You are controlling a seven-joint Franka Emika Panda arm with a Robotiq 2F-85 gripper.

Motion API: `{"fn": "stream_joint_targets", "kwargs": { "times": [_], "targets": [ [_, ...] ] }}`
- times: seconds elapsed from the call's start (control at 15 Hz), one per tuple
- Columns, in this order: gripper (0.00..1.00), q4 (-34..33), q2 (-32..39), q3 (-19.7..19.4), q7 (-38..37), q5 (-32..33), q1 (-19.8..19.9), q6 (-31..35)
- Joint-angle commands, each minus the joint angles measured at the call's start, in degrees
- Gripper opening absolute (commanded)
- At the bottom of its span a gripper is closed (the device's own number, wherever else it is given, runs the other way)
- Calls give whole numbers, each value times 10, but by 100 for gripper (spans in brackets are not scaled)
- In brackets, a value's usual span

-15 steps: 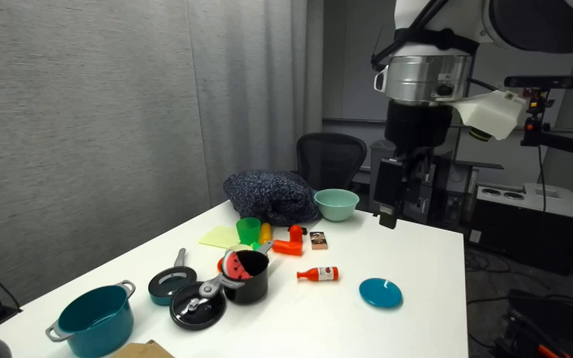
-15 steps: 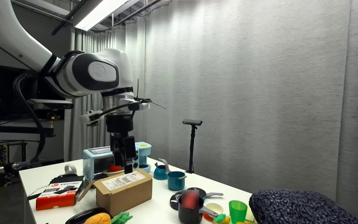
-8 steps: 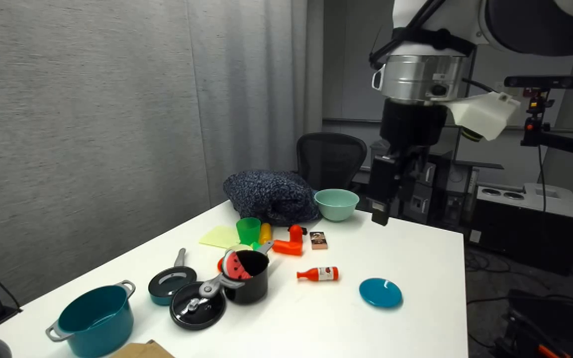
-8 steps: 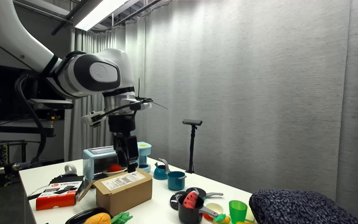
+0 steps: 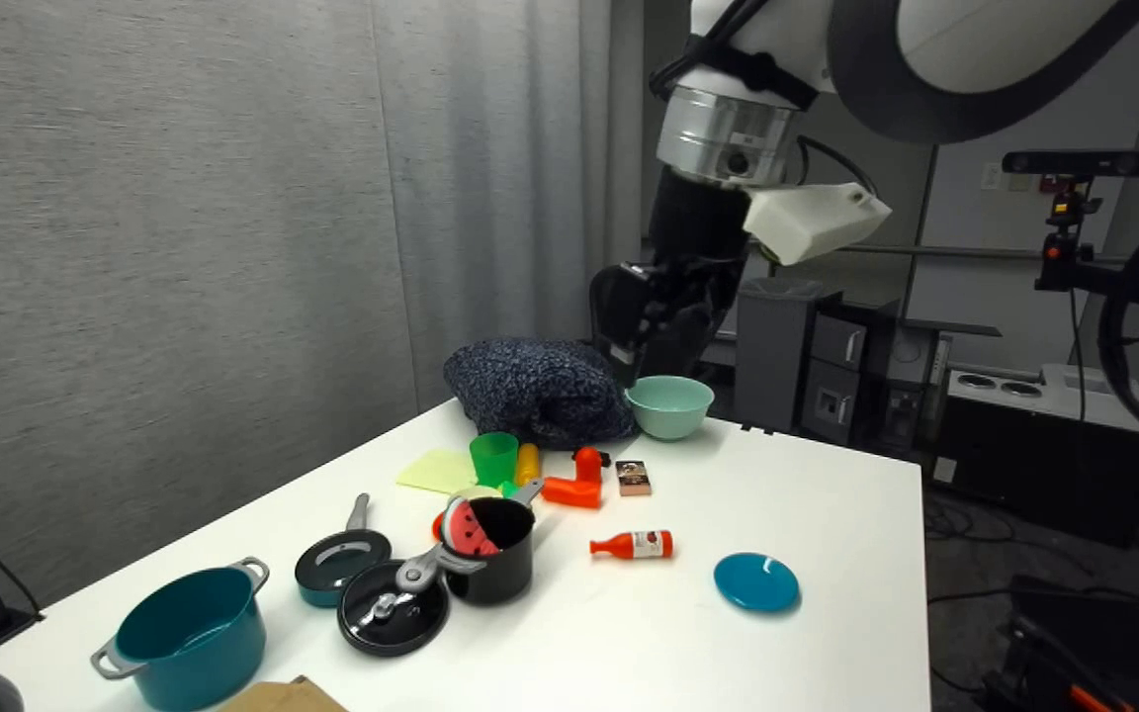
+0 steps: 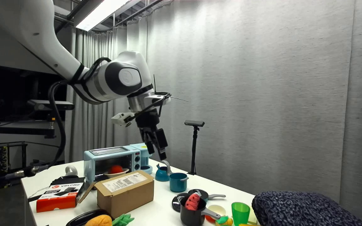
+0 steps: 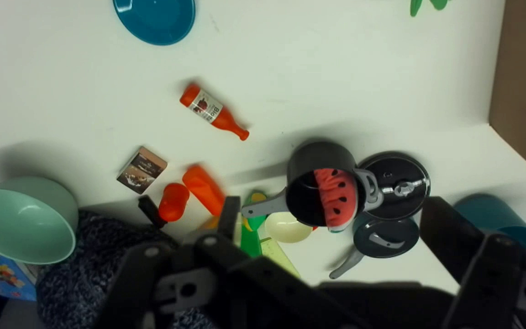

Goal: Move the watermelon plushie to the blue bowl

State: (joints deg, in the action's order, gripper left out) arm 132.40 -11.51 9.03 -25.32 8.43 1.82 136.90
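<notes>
- One pale-blue toaster oven (image 6: 88, 166), boxy, only in an exterior view.
- Wrist view, far left: mint bowl (image 7: 30, 219), round, smooth, just beside speckled fabric bundle (image 7: 80, 269).
- Next: labelled red bottle (image 7: 213, 112), lying down.
- Gripper (image 7: 331, 219) in midair, fingers spread apart.
- Watermelon plushie (image 7: 337, 198): soft wrinkled red wedge, black seeds, tilted, partly inside black pot (image 7: 320, 157).
- Far right: cardboard box (image 7: 523, 82).

Open above watermelon plushie (image 7: 337, 198); black pot (image 7: 318, 157) wall blocks low sideways entry; dark bundle (image 5: 538, 394) beside blue bowl (image 5: 670, 419)
</notes>
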Motion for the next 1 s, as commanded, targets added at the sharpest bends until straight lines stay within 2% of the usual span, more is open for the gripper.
{"fn": "stream_joint_targets", "kwargs": {
  "times": [0.0,0.33,0.4,0.93],
  "targets": [
    [100,-73,69,-8,-37,37,4,18],
    [100,-139,138,-32,-45,36,-11,7],
    [100,-104,108,-35,-34,31,-15,15],
    [100,-131,139,-44,-36,33,-20,14]
  ]
}}
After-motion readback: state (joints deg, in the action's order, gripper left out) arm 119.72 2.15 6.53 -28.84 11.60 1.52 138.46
